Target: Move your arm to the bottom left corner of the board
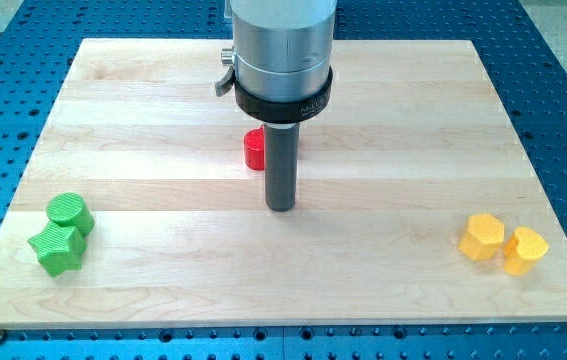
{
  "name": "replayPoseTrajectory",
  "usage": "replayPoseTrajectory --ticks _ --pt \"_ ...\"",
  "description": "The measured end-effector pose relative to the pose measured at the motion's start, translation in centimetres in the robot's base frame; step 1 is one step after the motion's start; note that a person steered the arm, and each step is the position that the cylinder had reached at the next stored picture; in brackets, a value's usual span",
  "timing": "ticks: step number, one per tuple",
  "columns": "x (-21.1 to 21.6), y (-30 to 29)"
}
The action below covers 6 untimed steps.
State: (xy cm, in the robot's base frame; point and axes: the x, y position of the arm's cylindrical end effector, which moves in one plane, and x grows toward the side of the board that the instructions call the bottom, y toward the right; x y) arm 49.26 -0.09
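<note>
Because our goal is the bottom left corner of the board (pixel 3 318), at about eight o'clock from my tip (pixel 280 208), we must travel far; my tip, a bare rod holding nothing, stands mid-board just below the red block (pixel 254 149). We judge the green cylinder (pixel 69 213) and green star-like block (pixel 56 248), touching near that corner, could be bumped, while the two yellow blocks (pixel 484 238) at four o'clock lie well out of the way.

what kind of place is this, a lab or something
Probably a robotics lab bench: a pale wooden board lies on a blue perforated metal table, with small green plastic blocks, and my tip near the board's middle.
</note>
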Motion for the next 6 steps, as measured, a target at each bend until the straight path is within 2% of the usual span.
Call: replayPoseTrajectory --ticks 6 --pt "0.36 -0.12"
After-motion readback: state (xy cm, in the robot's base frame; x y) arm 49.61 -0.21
